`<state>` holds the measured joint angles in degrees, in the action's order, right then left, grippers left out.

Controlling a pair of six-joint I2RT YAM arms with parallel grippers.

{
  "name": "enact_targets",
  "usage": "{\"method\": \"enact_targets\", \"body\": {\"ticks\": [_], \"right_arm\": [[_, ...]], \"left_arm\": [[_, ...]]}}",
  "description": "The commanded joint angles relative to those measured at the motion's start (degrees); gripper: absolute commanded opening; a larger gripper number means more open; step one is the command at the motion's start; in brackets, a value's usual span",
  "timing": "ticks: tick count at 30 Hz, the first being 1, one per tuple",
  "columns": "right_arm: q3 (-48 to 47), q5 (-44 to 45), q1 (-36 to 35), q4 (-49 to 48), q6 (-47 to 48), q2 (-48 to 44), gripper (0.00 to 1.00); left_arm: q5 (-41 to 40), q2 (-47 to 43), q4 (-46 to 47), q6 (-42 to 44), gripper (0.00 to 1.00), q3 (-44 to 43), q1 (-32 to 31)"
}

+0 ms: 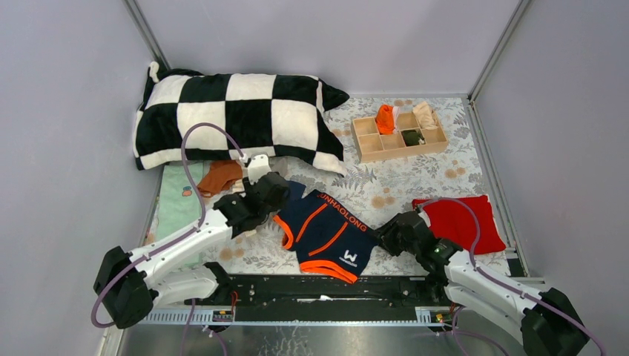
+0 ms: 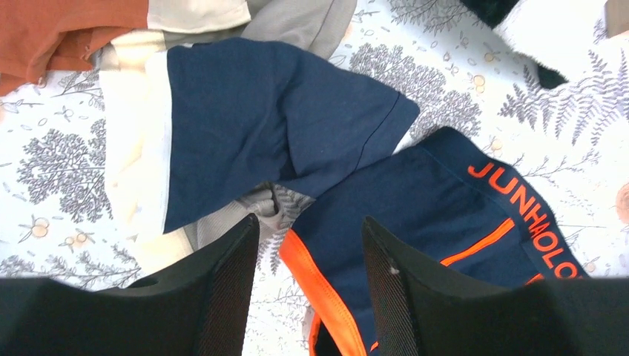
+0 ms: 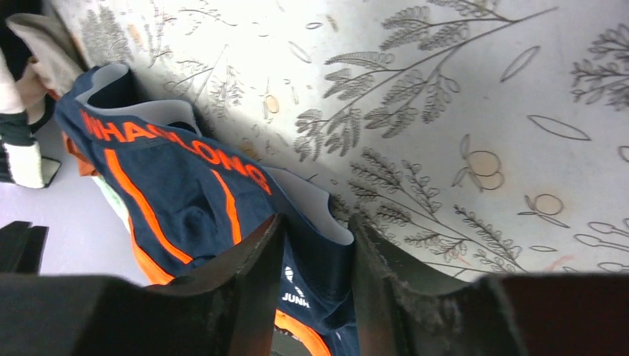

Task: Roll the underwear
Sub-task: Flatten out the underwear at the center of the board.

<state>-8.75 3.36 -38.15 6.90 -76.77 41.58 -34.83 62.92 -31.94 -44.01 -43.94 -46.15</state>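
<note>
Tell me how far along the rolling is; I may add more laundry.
Done: an orange bundle and a beige bundle sit in the wooden organizer. In hand: the navy briefs lie flat, unrolled, left gripper and right gripper at their edges, jaws apart. Left: the rust-brown briefs and a pile by the pillow.

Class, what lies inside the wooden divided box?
Inside the wooden box: an orange rolled cloth, a beige cloth and a small dark green item. The compartment floors beneath them are covered.

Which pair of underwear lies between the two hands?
The navy pair with orange trim; the rust-brown one lies beside the pillow, the bright orange one in the box.
</note>
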Motion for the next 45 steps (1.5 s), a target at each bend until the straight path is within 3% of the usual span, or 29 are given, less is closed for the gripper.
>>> {"method": "enact_targets", "body": {"ticks": [1,6,11,20,25,37,45], "right_arm": [[-0.9,2.9,-0.3,-0.3,1.6,1.7,0.33],[-8.4,12.0,-0.3,11.9,9.3,-0.6,0.0],[-16.5,19.1,-0.3,27.0,14.2,-2.4,0.0],[-17.8,12.8,-0.3,35.6,16.6,-5.2,0.0],[-18.8,13.8,-0.3,38.4,15.0,-8.9,0.0],[-20.3,12.4,-0.3,37.1,16.7,-7.8,0.0],[-20.1,10.6,-0.3,34.8,17.1,-6.9,0.0]], "left_arm": [[8.3,-0.4,8.7,4.6,0.59,0.0,3.5],[16.2,1.4,15.9,8.6,0.64,0.1,4.9],[23.4,6.5,22.4,11.2,0.66,-1.3,5.7],[31.6,22.6,30.0,15.8,0.69,-9.1,5.8],[36.3,30.7,31.7,20.5,0.67,-14.3,6.1],[51.3,44.6,33.6,27.9,0.66,-24.3,8.6],[53.1,50.9,32.0,32.4,0.64,-29.6,8.7]]}}
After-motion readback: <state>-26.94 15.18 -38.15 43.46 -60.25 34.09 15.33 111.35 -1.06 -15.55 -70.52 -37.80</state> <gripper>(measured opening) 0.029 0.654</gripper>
